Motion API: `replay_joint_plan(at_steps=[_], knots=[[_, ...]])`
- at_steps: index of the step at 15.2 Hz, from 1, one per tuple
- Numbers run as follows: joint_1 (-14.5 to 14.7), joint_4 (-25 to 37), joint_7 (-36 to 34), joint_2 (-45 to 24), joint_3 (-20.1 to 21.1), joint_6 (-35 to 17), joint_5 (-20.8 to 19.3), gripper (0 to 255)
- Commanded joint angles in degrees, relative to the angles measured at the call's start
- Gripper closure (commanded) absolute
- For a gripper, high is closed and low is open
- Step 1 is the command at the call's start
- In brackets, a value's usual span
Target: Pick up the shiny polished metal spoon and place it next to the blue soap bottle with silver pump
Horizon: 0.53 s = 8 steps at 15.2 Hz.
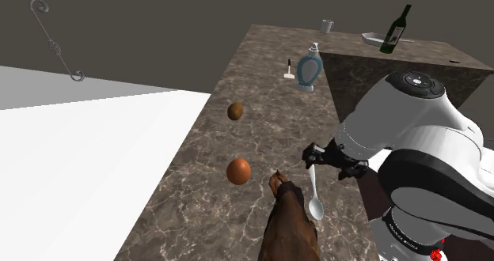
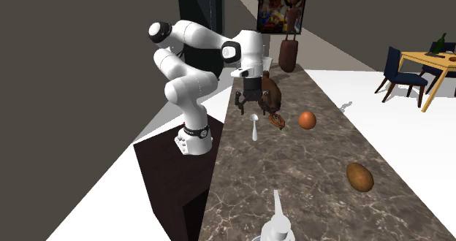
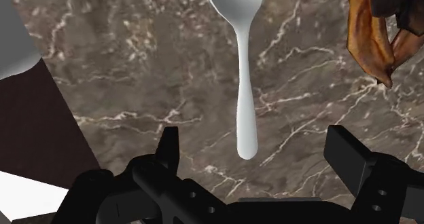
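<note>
As the spoon [image 1: 314, 194] lies flat on the brown marbled counter [image 1: 198, 212], close to the long edge on the stand's side, the gripper [image 1: 332, 158] hangs just above the end of its handle. In the wrist view the two black fingers [image 3: 168, 148] are spread wide. The tip of the handle lies between them and touches neither one, so nothing is pinched. The spoon is drawn pale, almost white. Its bowl points away from the gripper and lies just beside a brown figure [image 1: 289, 220] that stands on the counter.

I judge the spoon to be light, thin and stiff, with a smooth skin that may slip between the pads. It sits very low on a hard surface, so the fingers would have to come down almost to the counter before they close. The best place to hold seems to be across the narrow handle, nearer its middle than its tip. A grip at the very end could let the heavier bowl swing downward. The fingers already stand on the two sides of the handle, which suits such a grip.

The pale blue soap bottle [image 1: 309, 69] stands well apart from the spoon, toward the counter's far end and near the same long edge. An orange ball [image 1: 238, 171] rests nearer the opposite edge.
</note>
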<state>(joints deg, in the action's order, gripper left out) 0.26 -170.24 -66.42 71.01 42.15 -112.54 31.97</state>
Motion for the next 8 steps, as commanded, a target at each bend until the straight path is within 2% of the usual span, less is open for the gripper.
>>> replay_joint_plan(at_steps=[1,8], knots=[[-0.41,0.14,-5.55,-2.35,5.72,-2.99,3.22,0],[-1.17,-2.94,-4.71,-8.14,10.86,-11.63,7.83,0]])
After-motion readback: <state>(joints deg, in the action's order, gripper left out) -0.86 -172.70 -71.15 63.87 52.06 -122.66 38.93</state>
